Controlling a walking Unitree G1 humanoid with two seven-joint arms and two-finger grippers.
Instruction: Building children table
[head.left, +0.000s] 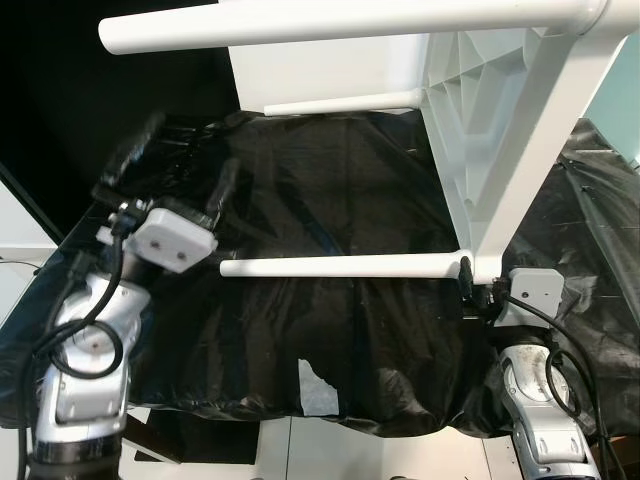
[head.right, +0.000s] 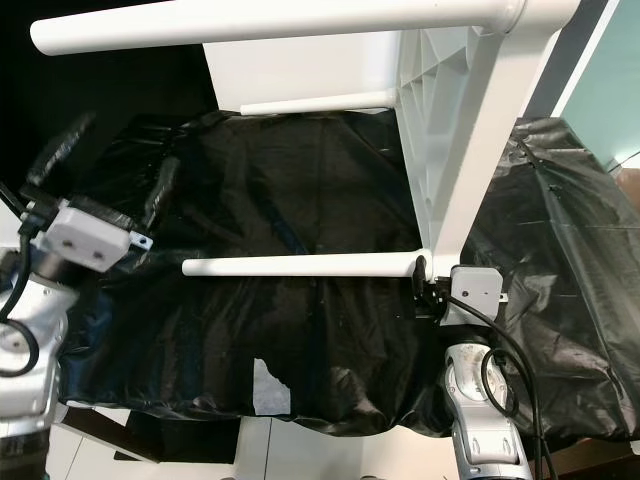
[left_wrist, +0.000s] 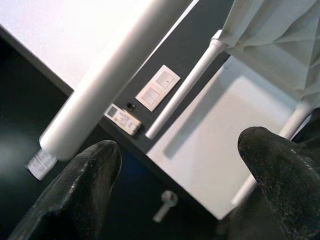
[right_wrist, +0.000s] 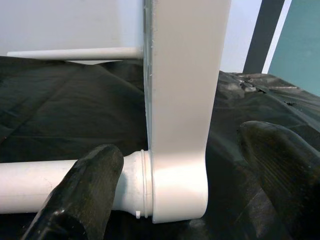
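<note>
- White plastic dominates the left eye view: the children's table (head.left: 470, 120) lies on its side over a surface covered in black plastic sheet (head.left: 330, 330), its top turned edge-on and its legs sticking out level toward the robot's left. The lower near leg (head.left: 340, 267) runs just above the sheet and the upper leg (head.left: 330, 22) crosses the top of the picture. The left gripper (head.left: 175, 165) is raised over the sheet's left part, its two black fingers spread wide and touching nothing. The right gripper (head.left: 468, 283) sits at the joint where the lower leg meets the table's corner.
- Right eye view: the same layout, with a torn gap (head.right: 265, 385) in the sheet near its front edge showing something pale beneath.
- Left wrist view: the two fingers (left_wrist: 80, 190) stand far apart with nothing between them; beyond them are a thick white leg (left_wrist: 115, 80) running diagonally, a thinner one behind, and wall switches (left_wrist: 157, 87) on a dark strip.
- Right wrist view: the fingers (right_wrist: 85, 195) flank the corner socket (right_wrist: 175, 195) where the leg screws in; a gap shows on the far side, so whether they press on it cannot be told.
</note>
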